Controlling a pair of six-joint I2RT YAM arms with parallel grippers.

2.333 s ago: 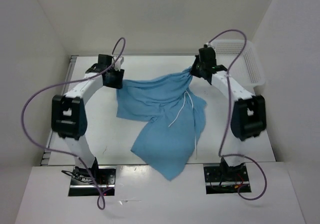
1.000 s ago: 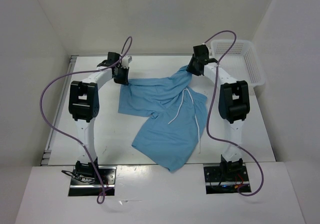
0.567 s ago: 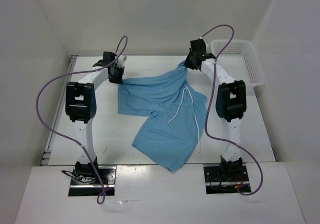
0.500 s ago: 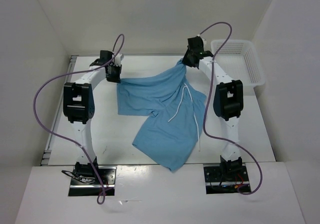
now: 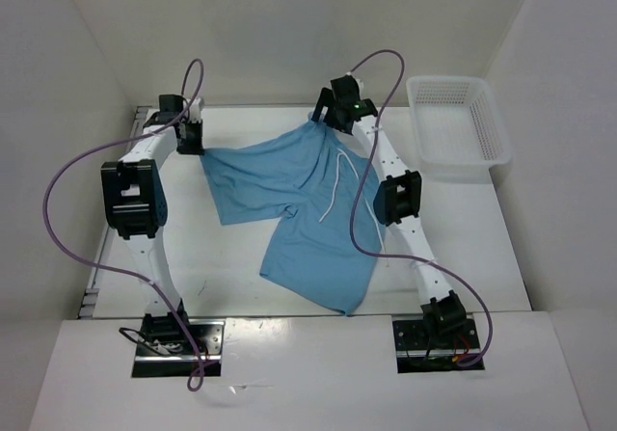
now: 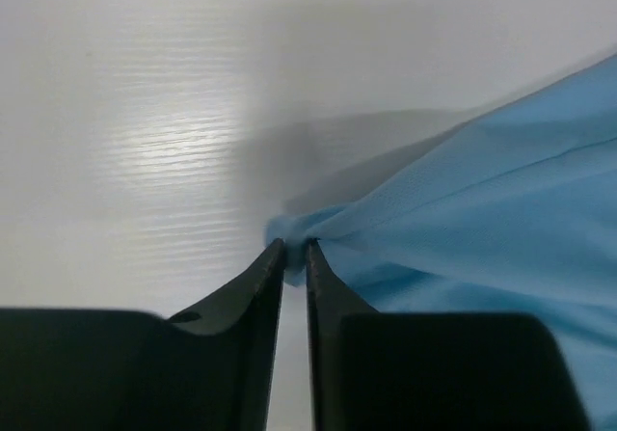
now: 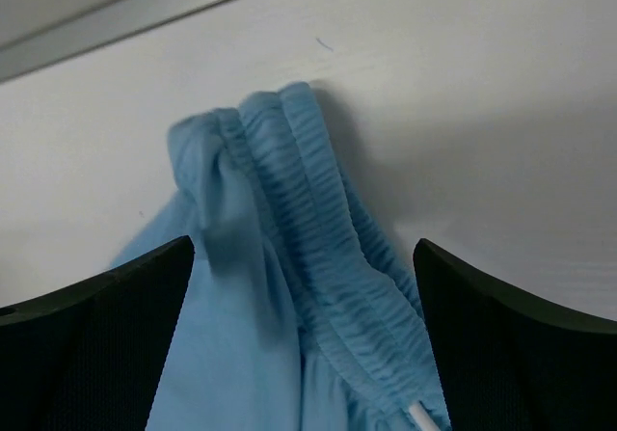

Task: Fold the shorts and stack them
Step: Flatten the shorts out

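Observation:
The light blue shorts lie spread on the white table, waistband toward the back and one leg reaching the front edge. The white drawstring trails over the cloth. My left gripper is at the shorts' back left corner; in the left wrist view its jaws stand nearly together, with a bunched tip of the shorts pinched between them. My right gripper hovers at the back over the gathered waistband, jaws wide apart and touching nothing.
A white mesh basket stands at the back right of the table. The back wall runs just behind both grippers. Purple cables loop off both arms.
Both arms swung left and dragged the shorts leftward across the table. The right gripper opened and let go of the waistband. The left gripper's jaws have nearly closed.

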